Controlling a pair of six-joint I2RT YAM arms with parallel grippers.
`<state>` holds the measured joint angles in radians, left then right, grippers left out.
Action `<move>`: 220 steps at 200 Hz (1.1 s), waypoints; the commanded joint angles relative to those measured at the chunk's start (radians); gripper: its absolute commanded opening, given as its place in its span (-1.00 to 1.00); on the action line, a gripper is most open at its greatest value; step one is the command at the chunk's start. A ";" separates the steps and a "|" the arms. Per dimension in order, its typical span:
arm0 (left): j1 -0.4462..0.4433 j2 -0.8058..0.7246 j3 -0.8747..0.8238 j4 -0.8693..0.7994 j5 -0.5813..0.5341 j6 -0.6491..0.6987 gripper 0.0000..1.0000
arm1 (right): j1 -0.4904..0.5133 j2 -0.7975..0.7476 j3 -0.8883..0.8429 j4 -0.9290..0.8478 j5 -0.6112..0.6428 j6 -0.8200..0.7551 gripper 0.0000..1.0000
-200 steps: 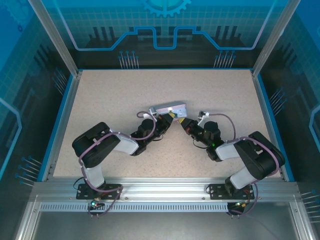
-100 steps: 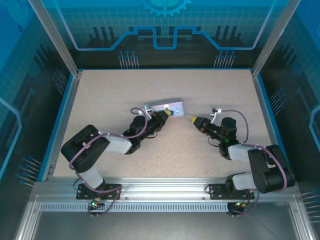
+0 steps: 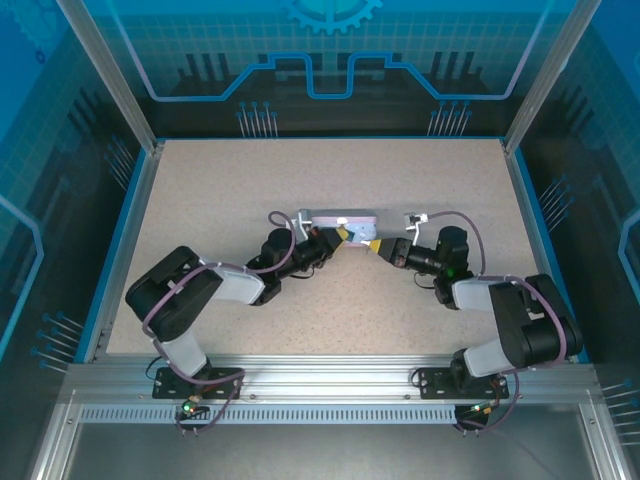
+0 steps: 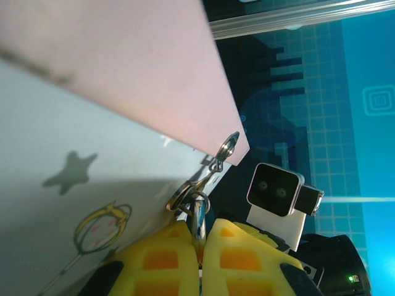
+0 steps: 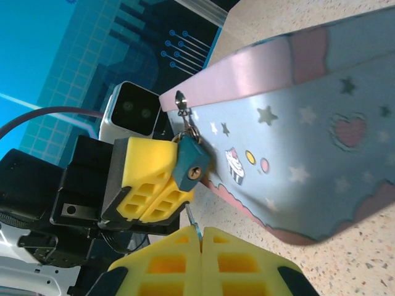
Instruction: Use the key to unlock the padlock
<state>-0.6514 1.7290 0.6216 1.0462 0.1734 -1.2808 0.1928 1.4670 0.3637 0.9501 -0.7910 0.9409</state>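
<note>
A small dark teal padlock (image 5: 189,161) with a brassy keyhole hangs from the hasp ring of a pale blue and pink tin (image 5: 296,135). My left gripper (image 4: 199,237) is shut on the padlock, whose silvery shackle (image 4: 199,214) shows between the yellow fingers (image 5: 145,176). My right gripper (image 5: 201,237) is shut on the key (image 5: 192,219), a thin silvery blade sticking out past the fingertips. The key's tip is just below the keyhole and apart from it. From above, the left gripper (image 3: 340,234) and right gripper (image 3: 373,246) meet at the front of the tin (image 3: 340,217).
The tin lies on the speckled table (image 3: 240,180) near its middle, with open room on all sides. Blue walls and aluminium posts (image 3: 110,80) fence the table. The right arm's wrist camera (image 4: 276,191) faces my left gripper at close range.
The tin has swung from tilted to level with the far edge. My right gripper drew back to the right, then came in again to the padlock. The left gripper kept its hold.
</note>
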 commanded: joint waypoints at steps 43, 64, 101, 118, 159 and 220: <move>0.009 0.059 0.032 0.181 0.045 -0.006 -1.00 | 0.045 0.101 0.038 0.103 0.059 0.036 -0.97; 0.008 0.059 0.027 0.175 0.042 -0.002 -1.00 | 0.050 0.114 0.043 0.098 0.065 0.033 -0.97; 0.007 0.067 0.015 0.188 0.038 -0.008 -1.00 | 0.050 0.120 0.048 0.116 0.066 0.044 -0.97; 0.007 0.071 0.016 0.196 0.038 -0.011 -1.00 | 0.054 0.119 0.054 0.099 0.069 0.038 -0.97; 0.006 0.076 0.021 0.193 0.041 -0.013 -1.00 | 0.061 0.137 0.064 0.116 0.069 0.049 -0.97; 0.004 0.072 0.021 0.199 0.046 -0.014 -1.00 | 0.073 0.171 0.086 0.125 0.050 0.053 -0.96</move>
<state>-0.6430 1.8061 0.6220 1.1500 0.1986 -1.2850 0.2443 1.6146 0.4221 1.0359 -0.7242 0.9874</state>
